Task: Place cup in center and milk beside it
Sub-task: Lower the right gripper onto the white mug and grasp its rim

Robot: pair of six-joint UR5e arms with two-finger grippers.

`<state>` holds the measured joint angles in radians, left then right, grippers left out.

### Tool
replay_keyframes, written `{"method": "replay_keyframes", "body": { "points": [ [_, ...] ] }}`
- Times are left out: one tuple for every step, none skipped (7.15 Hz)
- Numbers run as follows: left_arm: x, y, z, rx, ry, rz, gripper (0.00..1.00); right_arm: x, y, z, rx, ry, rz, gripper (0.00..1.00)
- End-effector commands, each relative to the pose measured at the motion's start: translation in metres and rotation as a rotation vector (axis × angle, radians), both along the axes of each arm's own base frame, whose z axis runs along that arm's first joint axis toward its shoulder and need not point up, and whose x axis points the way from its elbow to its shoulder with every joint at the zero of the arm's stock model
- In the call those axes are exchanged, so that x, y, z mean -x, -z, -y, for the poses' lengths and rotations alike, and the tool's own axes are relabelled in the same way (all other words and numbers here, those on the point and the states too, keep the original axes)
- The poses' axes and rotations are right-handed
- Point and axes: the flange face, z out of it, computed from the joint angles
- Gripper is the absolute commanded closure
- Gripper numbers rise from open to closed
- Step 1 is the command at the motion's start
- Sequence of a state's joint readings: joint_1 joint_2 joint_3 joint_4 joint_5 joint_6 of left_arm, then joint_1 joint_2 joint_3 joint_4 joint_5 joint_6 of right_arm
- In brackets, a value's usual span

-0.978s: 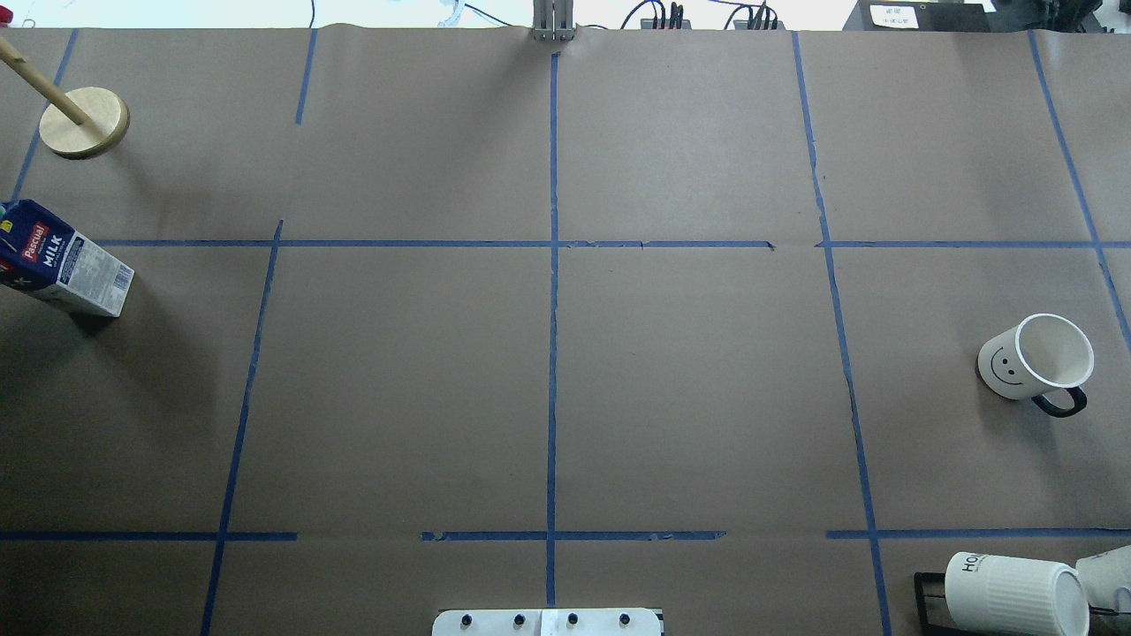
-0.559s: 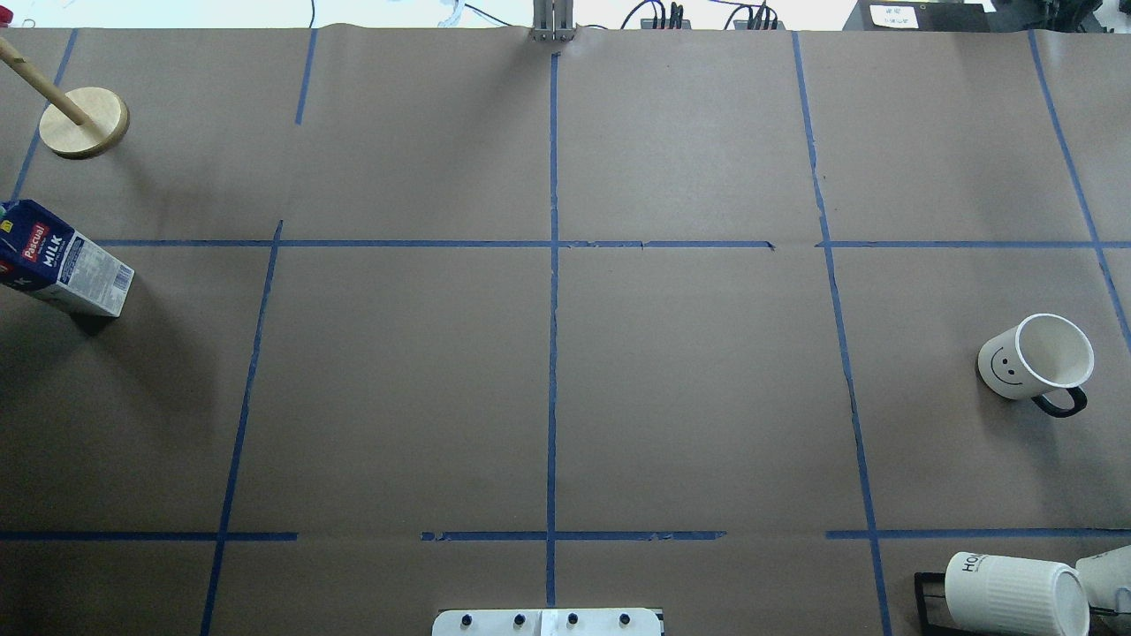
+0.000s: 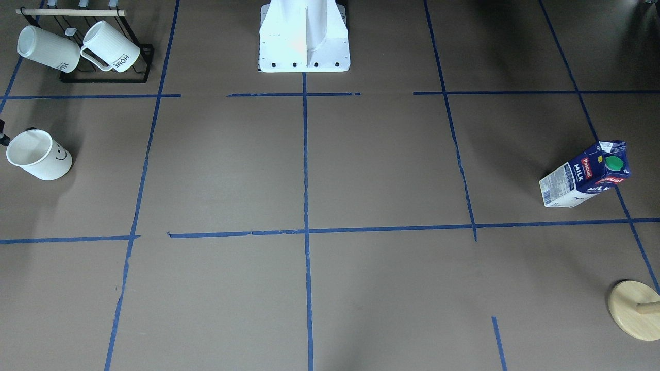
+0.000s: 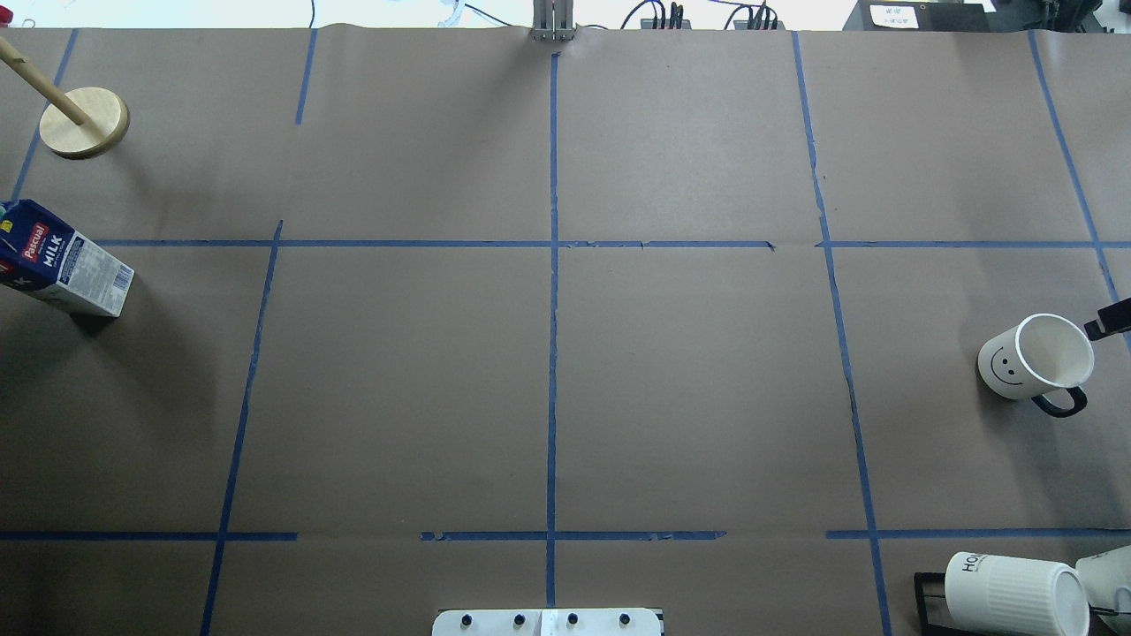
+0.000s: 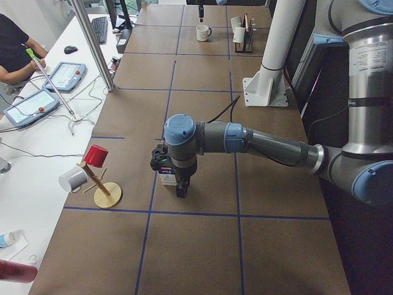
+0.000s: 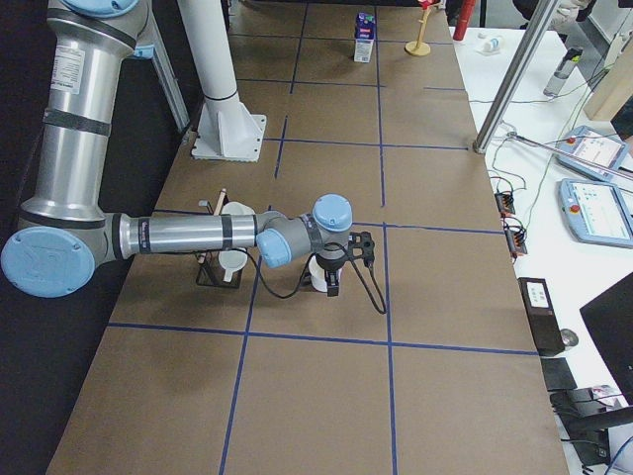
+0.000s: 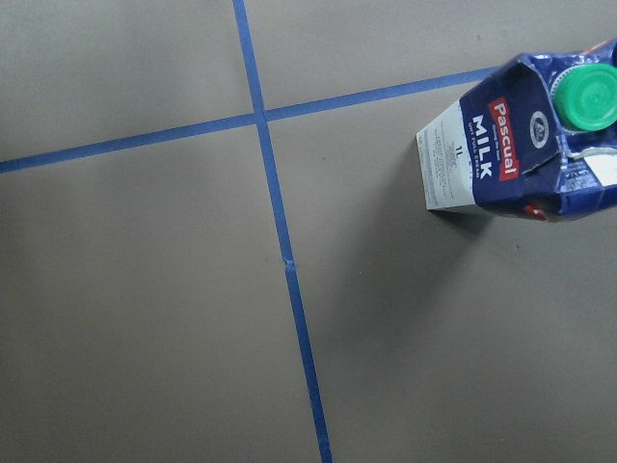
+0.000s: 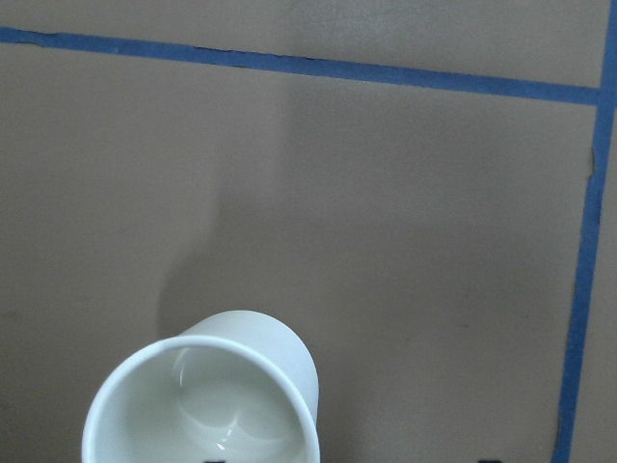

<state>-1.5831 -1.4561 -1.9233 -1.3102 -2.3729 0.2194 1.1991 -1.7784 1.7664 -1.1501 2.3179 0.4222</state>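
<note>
The cup (image 4: 1034, 358), white with a smiley face and a dark handle, stands at the table's right end; it also shows in the front view (image 3: 38, 154) and the right wrist view (image 8: 202, 400). A black tip of my right gripper (image 4: 1113, 320) pokes in beside its rim. In the right wrist view two dark fingertips (image 8: 487, 460) peek in far apart, so it looks open and empty. The milk (image 4: 62, 261) stands at the left end, green cap up (image 7: 583, 96). My left gripper (image 5: 180, 187) hovers over it; it is empty, but I cannot tell whether it is open or closed. The center (image 4: 553, 389) is bare.
A wooden mug tree (image 4: 84, 122) stands at the far left, beyond the milk. A black rack with ribbed HOME mugs (image 4: 1016, 592) sits at the near right, close to the cup. The white robot base (image 3: 304, 36) is at mid near edge.
A black tip of my right gripper has come into the overhead view at the right edge, beside the cup. The cup and the milk have not moved.
</note>
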Motion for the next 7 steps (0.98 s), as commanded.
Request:
{"method": "replay_keyframes", "body": {
  "points": [
    [-0.001, 0.003, 0.001, -0.004, -0.001, -0.011, 0.0, 0.023, -0.015, -0.006, 0.009, 0.029, 0.005, 0.1],
    [-0.002, 0.006, 0.0, -0.008, 0.001, -0.035, 0.0, 0.031, -0.02, -0.008, 0.013, 0.047, 0.002, 0.13],
    [-0.002, 0.007, 0.0, -0.009, 0.001, -0.035, 0.0, 0.034, -0.022, -0.007, 0.015, 0.054, -0.002, 0.28],
    [-0.002, 0.008, 0.0, -0.011, 0.001, -0.035, 0.0, 0.035, -0.018, -0.006, 0.005, 0.054, 0.005, 0.79],
    [-0.003, 0.011, 0.003, -0.018, -0.001, -0.037, 0.0, 0.036, -0.014, -0.005, -0.022, 0.061, 0.014, 1.0],
    [-0.002, 0.016, 0.004, -0.029, 0.0, -0.035, 0.0, 0.044, -0.001, -0.005, -0.049, 0.079, 0.025, 1.0],
    [-0.002, 0.022, 0.0, -0.04, 0.0, -0.035, 0.0, 0.057, 0.025, -0.009, -0.083, 0.105, 0.049, 1.0]
  ]
}}
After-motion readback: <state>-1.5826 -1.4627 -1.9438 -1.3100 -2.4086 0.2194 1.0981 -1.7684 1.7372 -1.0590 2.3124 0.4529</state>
